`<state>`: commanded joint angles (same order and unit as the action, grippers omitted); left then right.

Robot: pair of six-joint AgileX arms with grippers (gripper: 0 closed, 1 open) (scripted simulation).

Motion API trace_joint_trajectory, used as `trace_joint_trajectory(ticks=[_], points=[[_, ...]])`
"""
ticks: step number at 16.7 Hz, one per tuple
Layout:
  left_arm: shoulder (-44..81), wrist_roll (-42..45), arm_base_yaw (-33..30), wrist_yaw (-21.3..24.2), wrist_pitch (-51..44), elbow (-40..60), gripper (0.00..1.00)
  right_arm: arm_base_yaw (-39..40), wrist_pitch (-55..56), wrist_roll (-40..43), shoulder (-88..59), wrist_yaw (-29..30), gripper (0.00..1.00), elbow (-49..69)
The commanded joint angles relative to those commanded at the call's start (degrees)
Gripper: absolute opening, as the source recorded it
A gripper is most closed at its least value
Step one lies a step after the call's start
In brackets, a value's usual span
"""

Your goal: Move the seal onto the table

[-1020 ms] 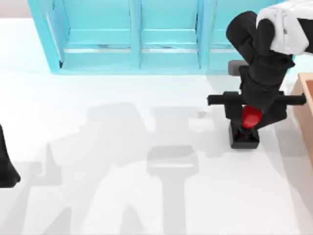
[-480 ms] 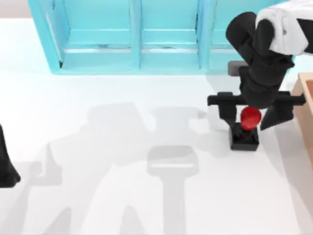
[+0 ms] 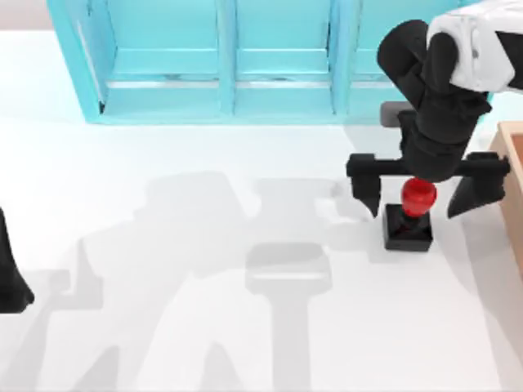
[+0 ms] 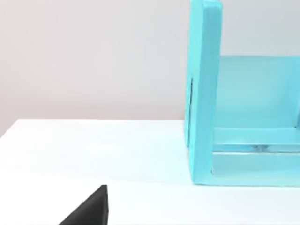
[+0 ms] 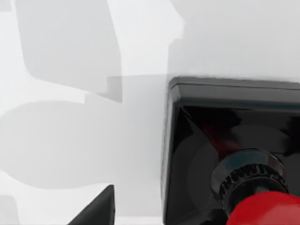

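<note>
The seal, a black square block with a round red knob, stands upright on the white table at the right side. My right gripper hovers over it, open, with one finger on each side of the red knob and not touching it. The right wrist view looks down on the seal resting on the table, with one fingertip at the edge. My left arm is parked at the table's left edge.
A turquoise shelf unit runs along the back of the table, also seen in the left wrist view as a turquoise shelf unit. A tan wooden box sits at the right edge, close to the right gripper.
My right gripper has opened, its fingers spreading away from the red knob, and it has stayed at the same height. The seal stays standing on the table.
</note>
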<state>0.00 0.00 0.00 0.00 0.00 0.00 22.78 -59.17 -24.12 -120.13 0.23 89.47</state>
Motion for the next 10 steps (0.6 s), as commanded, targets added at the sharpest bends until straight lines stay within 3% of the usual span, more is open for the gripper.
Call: trace_joint_trajectory(ticks=[5,10], points=[[0.00,0.00,0.00,0.00,0.00,0.00,1.00,-0.11,-2.24,-0.04,-0.29,0.01,1.00,2.25],[0.00,0.00,0.00,0.00,0.00,0.00,1.00,-0.01,-16.74,0.08,-0.98,-0.01,1.00,17.08]])
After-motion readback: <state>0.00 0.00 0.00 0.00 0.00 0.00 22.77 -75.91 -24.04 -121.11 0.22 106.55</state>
